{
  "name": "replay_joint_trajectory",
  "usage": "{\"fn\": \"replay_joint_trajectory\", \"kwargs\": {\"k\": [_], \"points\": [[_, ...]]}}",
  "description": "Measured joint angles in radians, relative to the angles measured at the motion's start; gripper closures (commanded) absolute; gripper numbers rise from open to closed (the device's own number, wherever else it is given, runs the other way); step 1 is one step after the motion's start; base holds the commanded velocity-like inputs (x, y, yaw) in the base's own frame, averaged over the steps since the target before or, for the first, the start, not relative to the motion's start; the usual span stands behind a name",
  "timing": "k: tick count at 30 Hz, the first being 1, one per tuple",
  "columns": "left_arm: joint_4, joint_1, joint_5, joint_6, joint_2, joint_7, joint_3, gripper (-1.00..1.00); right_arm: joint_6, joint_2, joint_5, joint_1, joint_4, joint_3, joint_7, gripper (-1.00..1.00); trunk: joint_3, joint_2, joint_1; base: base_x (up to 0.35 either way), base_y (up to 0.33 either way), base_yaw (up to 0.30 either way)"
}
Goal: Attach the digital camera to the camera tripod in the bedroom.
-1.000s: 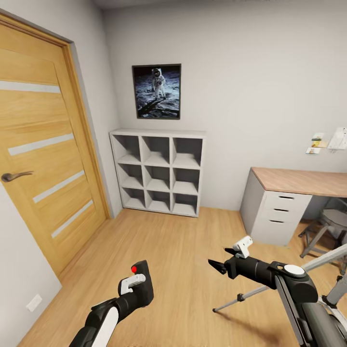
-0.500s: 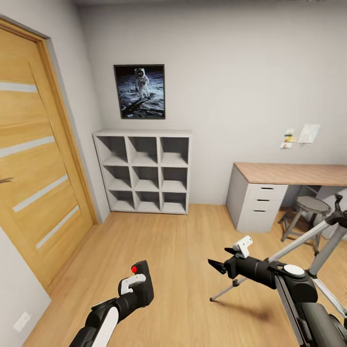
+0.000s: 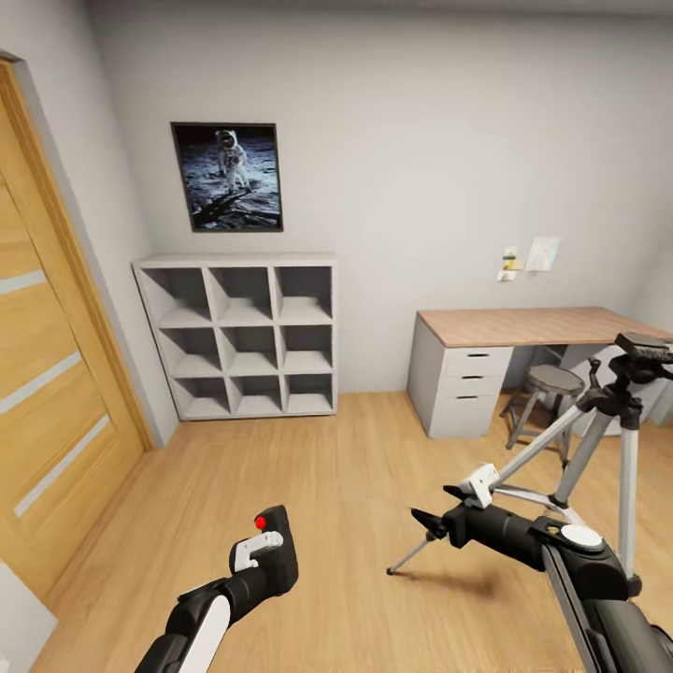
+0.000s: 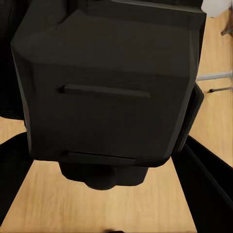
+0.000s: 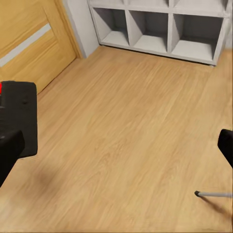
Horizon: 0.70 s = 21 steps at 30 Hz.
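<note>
The digital camera (image 3: 278, 547), a chunky black body with a red button on top, is held low in front of me by my left gripper (image 3: 262, 553), which is shut on it. In the left wrist view the camera's black body (image 4: 111, 87) sits close between the dark jaws. The camera tripod (image 3: 598, 404) stands on the plank floor at the right, silver legs spread, black head on top. My right gripper (image 3: 432, 505) hovers open in front of the tripod's near leg, holding nothing. The right wrist view catches a tripod foot (image 5: 213, 194) and the held camera (image 5: 19, 116).
White cube shelves (image 3: 238, 336) stand against the back wall under a moon poster (image 3: 227, 176). A wooden door (image 3: 47, 393) is at the left. A wood-topped desk (image 3: 523, 327) with drawers and a grey stool (image 3: 551, 383) sit behind the tripod. Open plank floor lies ahead.
The whole view has swung to the right: door and shelves slid left, and the tripod now mostly shows. Both arms keep their places in the picture, camera still held.
</note>
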Motion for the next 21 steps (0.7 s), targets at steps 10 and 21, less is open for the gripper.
{"fn": "replay_joint_trajectory", "kwargs": {"k": [10,21], "points": [[0.0,0.0,0.006,0.0,0.002,-0.003,0.003,1.0,-0.067,0.0,0.002,0.055,0.0,-0.052,0.0,-1.0,0.0,0.0,0.0,0.0,0.001,-0.263],[-0.001,-0.007,-0.076,-0.177,0.045,-0.135,-0.028,1.0,-0.093,0.0,0.002,0.067,0.0,-0.123,0.002,-1.0,0.0,0.0,0.0,0.0,0.0,-0.263]]}}
